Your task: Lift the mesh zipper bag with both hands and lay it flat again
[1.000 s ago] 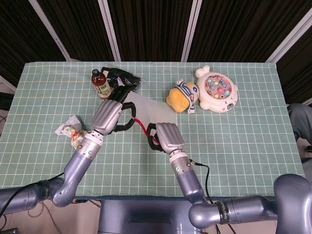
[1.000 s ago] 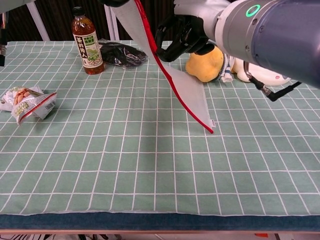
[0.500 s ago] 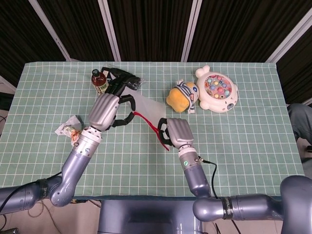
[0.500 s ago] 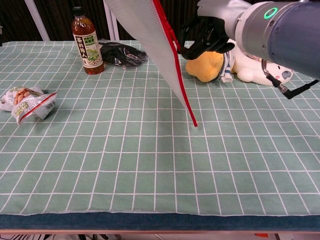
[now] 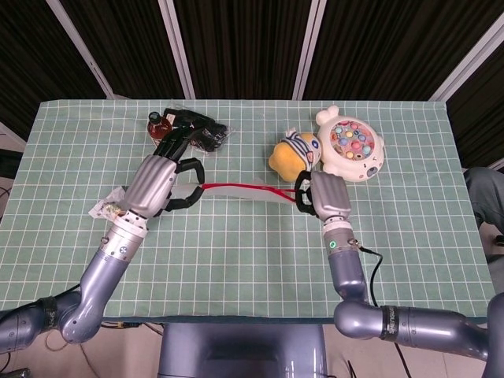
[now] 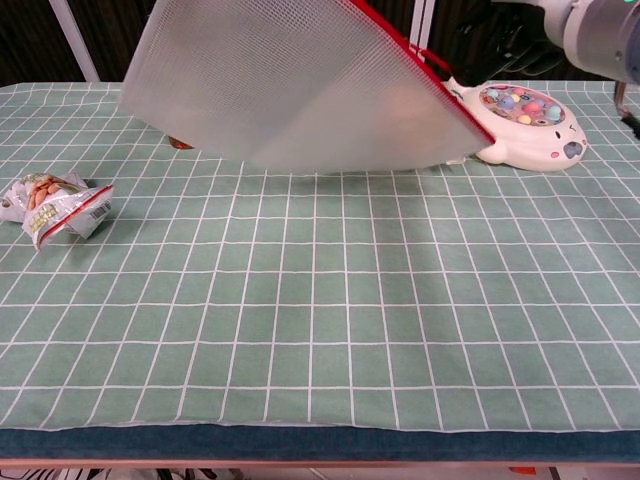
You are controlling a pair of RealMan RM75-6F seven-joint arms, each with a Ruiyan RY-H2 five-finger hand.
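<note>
The left robot hand (image 5: 156,187) pinches 1 end of the mesh zipper bag (image 6: 290,85), and the right robot hand (image 5: 324,197) grips the other end. The bag hangs stretched between the 2 hands, above the surface (image 6: 320,310), with its red zipper edge on top. A snack packet (image 6: 55,207) lies far left, a fishing toy (image 6: 525,125) far right

Near cloth (image 6: 330,330) free; snack packet (image 6: 55,205) left (bottle probably behind bag (image 6: 290,85)).

A snack packet (image 6: 58,205) lies at the table's left, a fishing toy (image 6: 525,126) and plush duck (image 5: 295,155) far right
</note>
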